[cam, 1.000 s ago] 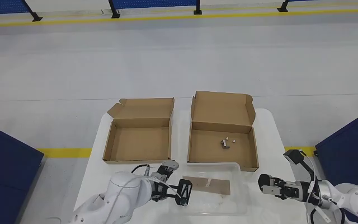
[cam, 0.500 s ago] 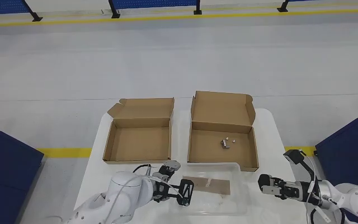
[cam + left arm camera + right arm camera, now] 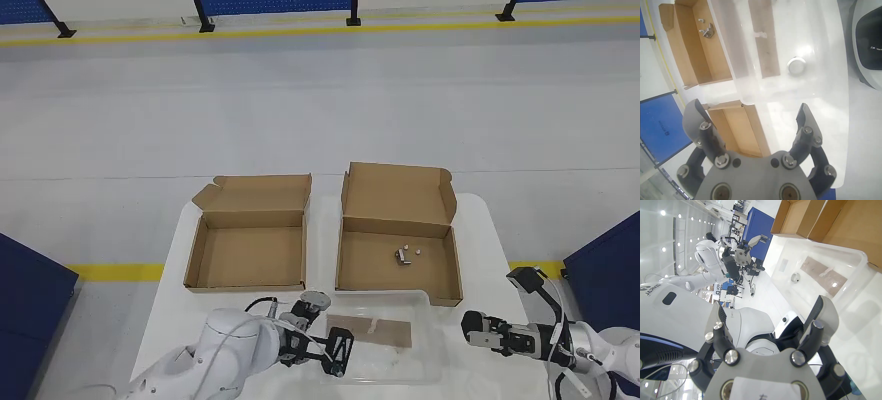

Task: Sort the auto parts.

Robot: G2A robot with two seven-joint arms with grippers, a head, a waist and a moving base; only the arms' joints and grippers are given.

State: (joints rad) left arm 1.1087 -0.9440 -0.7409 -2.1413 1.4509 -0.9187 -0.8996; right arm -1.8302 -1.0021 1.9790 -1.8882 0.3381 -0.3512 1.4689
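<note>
Nearest to you, the left claw [image 3: 750,106] hangs over the left end of the clear plastic tray [image 3: 385,293], with its jaws spread wide and nothing between them. The right claw [image 3: 768,303] is also wide open and empty, and it waits over the counter [image 3: 475,250] just beside the right end of the tray, not touching it. The part to sort next, I judge, is the metal ring [image 3: 796,66], which lies flat on the tray floor ahead of the left claw, near a cardboard strip [image 3: 766,47] that also lies in the tray. Please watch some risks here. The ring is low and smooth and the tray floor looks slippery, so jaws that close a little off centre may push it away and not hold it. The tray wall stands near the claw, so a low approach may strike it and shift the tray. If both arms enter the tray together, they may meet. The left wrist view gives you the ring from above and its distance to the strip. The right wrist view gives you the ring [image 3: 796,278] from the side, with its open hole. The top view gives you the layout beyond: the left cardboard box [image 3: 245,255], bare inside, and the right cardboard box [image 3: 370,270] with a few small metal parts [image 3: 403,254].
</note>
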